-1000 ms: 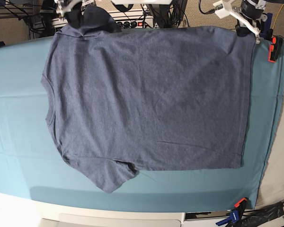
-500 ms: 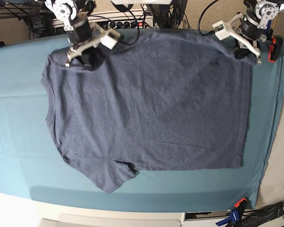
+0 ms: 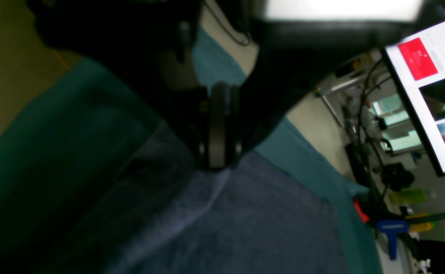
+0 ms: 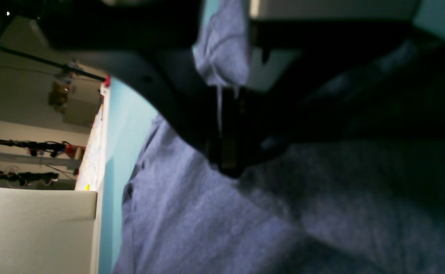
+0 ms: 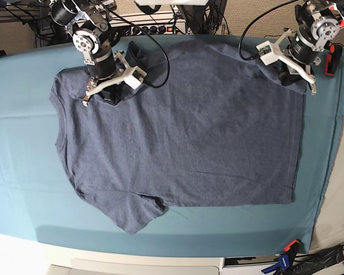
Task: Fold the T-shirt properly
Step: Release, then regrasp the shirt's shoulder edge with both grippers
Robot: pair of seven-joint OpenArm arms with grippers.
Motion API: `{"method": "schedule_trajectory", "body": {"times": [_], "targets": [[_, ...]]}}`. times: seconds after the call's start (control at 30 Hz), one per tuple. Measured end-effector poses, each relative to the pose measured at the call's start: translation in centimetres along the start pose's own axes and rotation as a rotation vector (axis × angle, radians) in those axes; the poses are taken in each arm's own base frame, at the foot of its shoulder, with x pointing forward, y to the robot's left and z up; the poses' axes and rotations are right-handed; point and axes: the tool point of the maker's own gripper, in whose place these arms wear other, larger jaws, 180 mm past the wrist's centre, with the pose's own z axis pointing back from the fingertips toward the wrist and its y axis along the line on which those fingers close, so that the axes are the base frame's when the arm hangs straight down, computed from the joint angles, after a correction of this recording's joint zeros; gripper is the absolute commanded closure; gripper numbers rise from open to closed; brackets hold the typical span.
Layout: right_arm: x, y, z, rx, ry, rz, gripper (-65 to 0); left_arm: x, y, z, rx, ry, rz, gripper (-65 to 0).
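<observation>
With each gripper, left (image 5: 292,74) and right (image 5: 106,94), clamped on the T-shirt (image 5: 183,126) far edge, draw both corners evenly across the desk (image 5: 23,172), keeping the fold line straight.

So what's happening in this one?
A two-armed robot is folding a slate-blue T-shirt spread on a teal-covered table. The right gripper pinches the far edge near the sleeve, the left gripper the far hem corner. Both are shut on fabric, and that far edge is drawn in over the shirt. The near sleeve lies flat, untouched.
</observation>
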Motion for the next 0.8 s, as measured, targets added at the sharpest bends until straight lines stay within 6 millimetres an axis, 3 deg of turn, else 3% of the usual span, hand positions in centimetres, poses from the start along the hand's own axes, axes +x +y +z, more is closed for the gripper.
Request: {"method": "schedule_trajectory", "body": {"times": [0.33, 0.57, 0.8], "targets": [[0.3, -3.0, -1.8, -0.102, 0.021, -0.062, 0.0, -0.6, 1.0, -0.9, 0.018, 0.012, 0.01, 0.0], [-2.7, -6.7, -2.0, -0.223, 0.108, -0.142, 0.0, -0.6, 1.0, -0.9, 0.018, 0.011, 0.01, 0.0], [-3.0, -6.9, -2.1, -0.213, 0.105, -0.183, 0.0, -0.4, 1.5, -1.1, 0.03, 0.006, 0.009, 0.0]]}}
